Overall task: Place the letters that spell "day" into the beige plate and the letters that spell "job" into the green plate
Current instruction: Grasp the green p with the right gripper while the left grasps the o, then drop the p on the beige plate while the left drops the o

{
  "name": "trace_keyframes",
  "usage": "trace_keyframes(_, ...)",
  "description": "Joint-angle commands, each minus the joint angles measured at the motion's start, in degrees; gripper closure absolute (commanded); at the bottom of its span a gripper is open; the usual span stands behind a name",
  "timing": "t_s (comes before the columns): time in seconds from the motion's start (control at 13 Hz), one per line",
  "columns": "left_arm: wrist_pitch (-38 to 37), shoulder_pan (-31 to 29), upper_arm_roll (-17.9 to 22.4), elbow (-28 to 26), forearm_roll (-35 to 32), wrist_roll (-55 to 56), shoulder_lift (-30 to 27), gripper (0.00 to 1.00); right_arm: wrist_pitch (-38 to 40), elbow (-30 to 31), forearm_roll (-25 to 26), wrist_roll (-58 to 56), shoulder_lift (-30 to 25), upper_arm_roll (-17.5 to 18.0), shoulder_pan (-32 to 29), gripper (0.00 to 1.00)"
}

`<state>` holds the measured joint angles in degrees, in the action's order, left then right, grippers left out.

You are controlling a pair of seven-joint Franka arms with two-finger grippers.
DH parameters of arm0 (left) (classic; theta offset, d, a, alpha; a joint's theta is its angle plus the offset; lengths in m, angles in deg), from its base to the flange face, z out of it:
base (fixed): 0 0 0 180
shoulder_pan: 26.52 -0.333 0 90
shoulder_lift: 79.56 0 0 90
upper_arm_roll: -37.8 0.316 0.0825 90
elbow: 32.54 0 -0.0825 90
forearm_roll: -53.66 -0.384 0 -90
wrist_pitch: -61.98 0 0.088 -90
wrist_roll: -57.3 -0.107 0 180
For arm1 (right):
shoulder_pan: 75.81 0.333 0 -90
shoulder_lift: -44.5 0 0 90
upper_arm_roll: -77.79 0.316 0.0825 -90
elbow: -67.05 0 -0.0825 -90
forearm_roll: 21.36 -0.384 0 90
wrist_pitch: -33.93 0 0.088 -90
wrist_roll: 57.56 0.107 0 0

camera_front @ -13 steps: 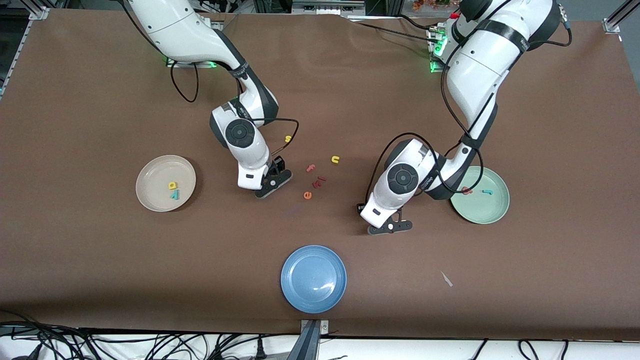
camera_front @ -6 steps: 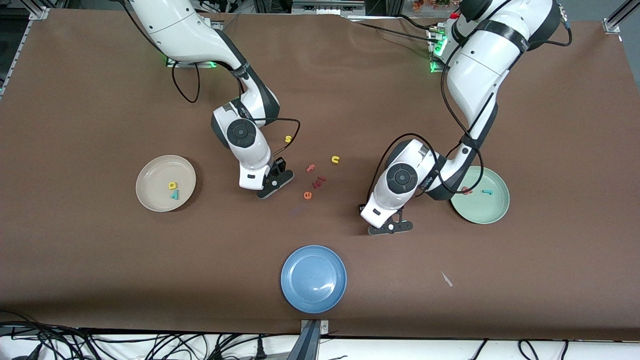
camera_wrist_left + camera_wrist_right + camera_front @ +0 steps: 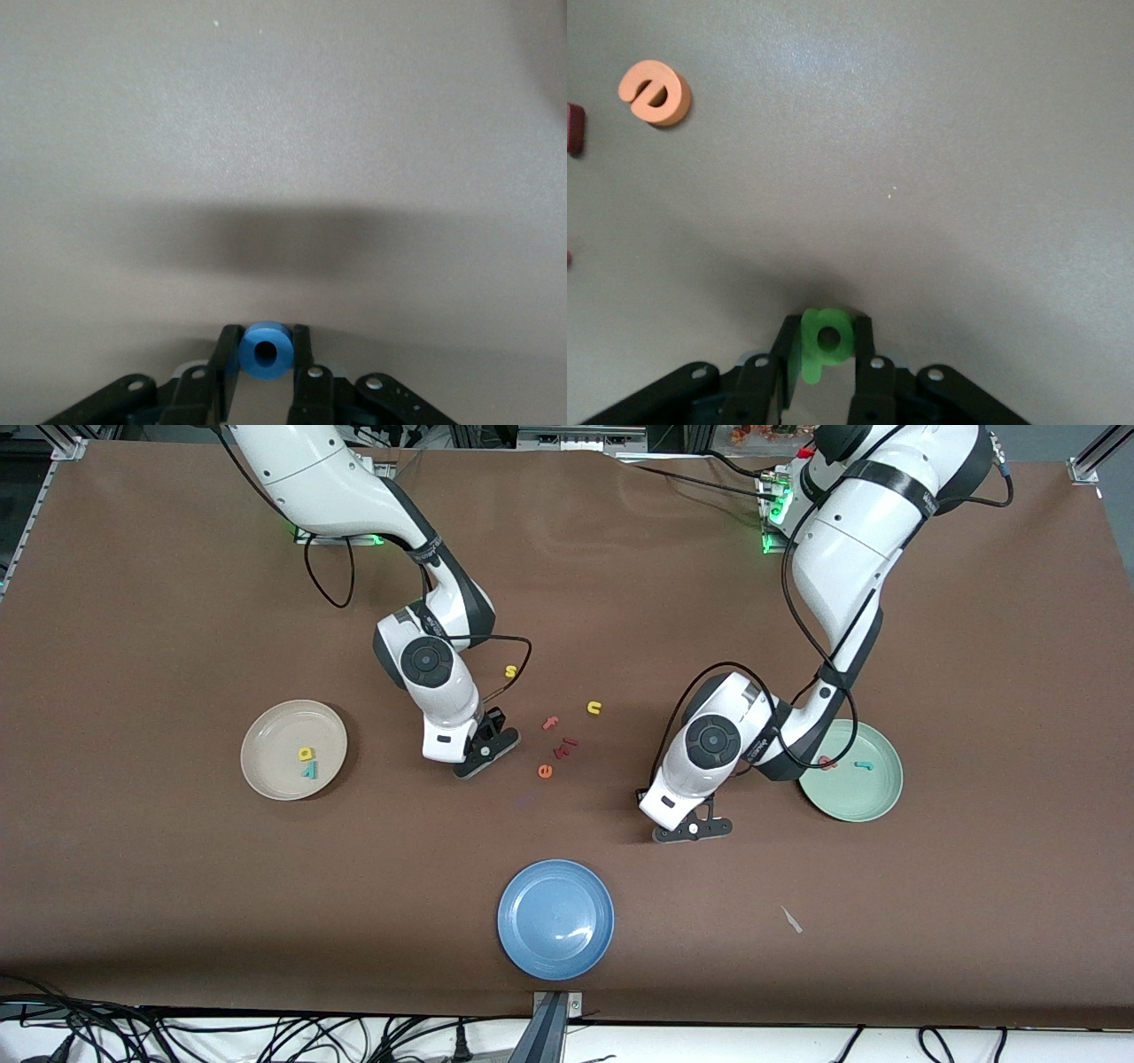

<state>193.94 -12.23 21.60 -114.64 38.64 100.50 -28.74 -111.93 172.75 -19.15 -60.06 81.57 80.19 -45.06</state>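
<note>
My left gripper point(image 3: 694, 829) is down at the table, between the blue plate and the green plate point(image 3: 877, 802). In the left wrist view it point(image 3: 266, 338) is shut on the blue ring-shaped o point(image 3: 266, 330). My right gripper point(image 3: 485, 750) is low beside the loose letters, and in the right wrist view it point(image 3: 828, 329) is shut on the green d point(image 3: 811, 354). The beige plate point(image 3: 270, 731) holds the yellow a point(image 3: 305, 754) and the teal y point(image 3: 309, 771). In the green plate lie the salmon-pink b point(image 3: 826, 763) and the teal j point(image 3: 862, 765).
Loose letters lie mid-table: a yellow s point(image 3: 510, 671), a yellow u point(image 3: 594, 708), a pink f point(image 3: 551, 723), dark red pieces point(image 3: 567, 746) and an orange e point(image 3: 545, 771). A blue plate point(image 3: 555, 919) sits nearest the front camera. A paper scrap point(image 3: 791, 919) lies nearby.
Both grippers have narrowed their jaws onto their letters. The arms have stayed almost in place, the right one shifting only slightly.
</note>
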Motion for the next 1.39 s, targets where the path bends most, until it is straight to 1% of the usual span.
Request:
trace_keyframes(0.0, -2.57, -1.62, 0.03, 1.07, -1.52, -1.26, -3.86, 0.87, -0.13, -1.20, 0.08, 1.44, 1.25, -0.21, 0.55, 0.83)
trace_keyframes(0.15, -12.03, -5.13, -1.45, 0.89, -0.98, -7.13, -8.69, 0.87, 1.27, -2.95, -0.01, 3.46, 1.07, -0.21, 0.55, 0.99)
trace_keyframes(0.23, -15.73, -8.28, -2.77, 0.19, 0.32, -11.08, -10.80, 0.87, 4.85, -4.70, -0.10, 3.47, 0.55, -0.21, 0.37, 1.00)
trace_keyframes(0.31, -19.86, -12.14, -4.09, -0.34, 3.21, -15.82, -12.83, 0.87, 9.15, -6.63, -0.53, 3.82, -0.15, -0.56, 0.11, 0.99)
trace_keyframes(0.39, -23.73, -15.40, -4.80, -1.47, 4.80, -20.74, -14.85, 0.87, 12.67, -6.83, -0.80, 5.82, -1.90, -1.00, -0.07, 0.99)
trace_keyframes(0.46, -25.94, -18.13, -4.89, -4.01, 4.82, -25.14, -16.87, 0.87, 14.97, -6.57, -0.80, 8.45, -3.05, -2.74, -0.42, 0.99)
trace_keyframes(0.62, -25.96, -24.45, -4.89, -12.08, 4.82, -33.66, -20.56, 0.87, 18.49, -6.04, -0.80, 13.99, -4.63, -5.47, -0.33, 0.98)
trace_keyframes(0.77, -25.53, -29.56, -4.89, -17.54, 4.82, -40.54, -22.16, 0.87, 19.38, -5.51, -0.80, 22.93, -5.25, -7.32, -0.33, 0.98)
trace_keyframes(0.85, -24.92, -30.54, -4.89, -19.22, 4.82, -41.61, -21.90, 0.87, 19.47, -5.34, -0.80, 25.50, -5.25, -8.20, -0.33, 0.98)
trace_keyframes(0.93, -22.56, -31.85, -4.89, -21.41, 4.82, -42.14, -21.55, 0.87, 19.82, -4.99, -0.80, 26.57, -5.34, -9.17, -0.33, 0.98)
trace_keyframes(1.0, -19.14, -32.65, -4.89, -24.13, 4.82, -42.23, -21.55, 0.86, 20.96, -4.98, -0.80, 26.41, -5.52, -11.18, -0.33, 0.98)
trace_keyframes(1.16, -14.47, -33.01, -4.80, -27.13, 4.82, -42.23, -21.11, 0.84, 24.03, -4.98, -0.80, 25.10, -7.00, -13.47, -0.33, 0.98)
trace_keyframes(1.23, -13.67, -33.01, -4.80, -27.23, 4.82, -42.15, -20.85, 0.75, 26.05, -4.98, -0.80, 23.26, -7.97, -14.61, -0.42, 0.98)
trace_keyframes(1.31, -13.66, -33.01, -4.80, -27.24, 4.82, -42.15, -20.58, 0.38, 27.20, -4.90, -0.89, 20.29, -8.50, -16.19, -0.42, 0.98)
